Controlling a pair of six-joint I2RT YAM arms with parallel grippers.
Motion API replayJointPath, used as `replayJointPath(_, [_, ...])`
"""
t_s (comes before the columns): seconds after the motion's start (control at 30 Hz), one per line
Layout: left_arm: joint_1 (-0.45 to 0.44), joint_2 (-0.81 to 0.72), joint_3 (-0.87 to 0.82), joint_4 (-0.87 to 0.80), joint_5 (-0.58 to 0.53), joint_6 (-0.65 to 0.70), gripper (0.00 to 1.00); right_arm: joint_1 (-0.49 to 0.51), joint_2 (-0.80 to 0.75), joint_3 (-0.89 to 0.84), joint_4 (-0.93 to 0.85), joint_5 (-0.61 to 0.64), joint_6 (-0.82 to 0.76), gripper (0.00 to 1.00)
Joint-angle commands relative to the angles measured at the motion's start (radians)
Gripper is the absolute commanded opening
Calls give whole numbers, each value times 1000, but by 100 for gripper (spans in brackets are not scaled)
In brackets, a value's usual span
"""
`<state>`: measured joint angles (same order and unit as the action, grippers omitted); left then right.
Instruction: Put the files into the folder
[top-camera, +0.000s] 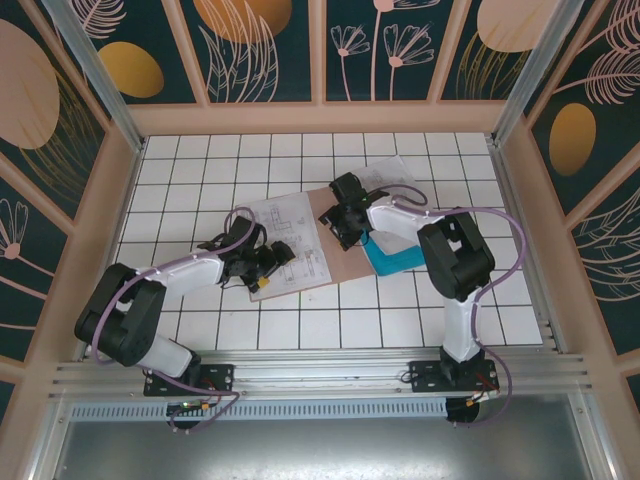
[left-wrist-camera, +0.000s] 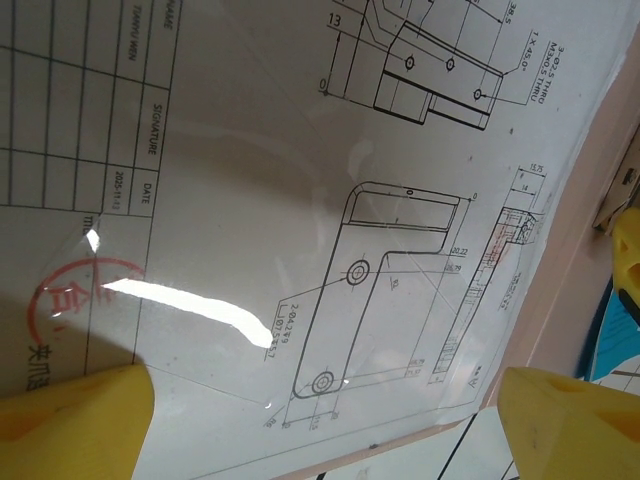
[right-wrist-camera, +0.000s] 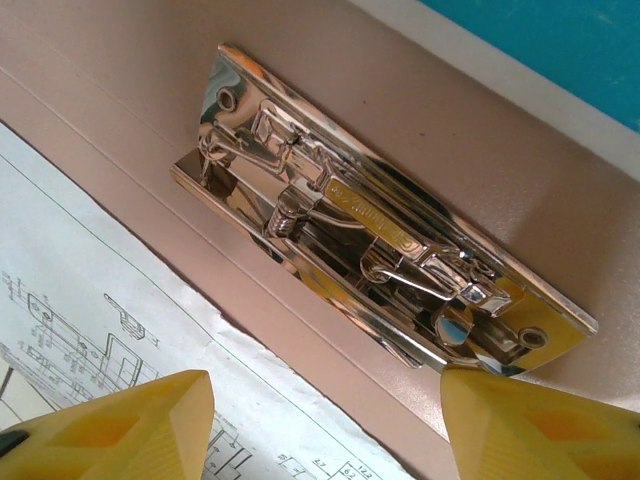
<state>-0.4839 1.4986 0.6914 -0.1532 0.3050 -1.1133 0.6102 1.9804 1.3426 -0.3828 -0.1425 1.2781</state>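
The pinkish-brown folder (top-camera: 343, 255) lies open in the middle of the tiled table. The white printed sheet (top-camera: 285, 235) rests on its left half. The teal-blue sheet (top-camera: 395, 262) pokes out beneath the folder's right side, under the right arm. My left gripper (top-camera: 265, 268) hovers open just above the glossy white sheet (left-wrist-camera: 300, 200), its yellow fingertips (left-wrist-camera: 70, 420) wide apart. My right gripper (top-camera: 345, 225) is open over the folder's chrome clip (right-wrist-camera: 380, 235), which sits between the white sheet (right-wrist-camera: 90, 320) and the teal sheet (right-wrist-camera: 560, 40). Nothing is held.
A second white printed paper (top-camera: 388, 180) shows behind the right arm at the folder's far corner. Pale wooden walls (top-camera: 130, 180) fence the white tiled table (top-camera: 200, 170) on three sides. The arm bases stand on the metal rail (top-camera: 320, 375) at the near edge.
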Motion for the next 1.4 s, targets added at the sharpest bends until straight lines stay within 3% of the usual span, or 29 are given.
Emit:
replayJointPath(0.0, [-2, -15, -29, -47, -28, -14, 90, -1, 70, 13, -128, 117, -46, 65])
replayJointPath(0.73, [-2, -22, -77, -66, -49, -17, 91, -9, 184, 1, -218, 263, -117, 67])
replayJointPath(1.37, [-2, -18, -79, -65, -52, -14, 91, 43, 25, 210, -254, 296, -151, 68])
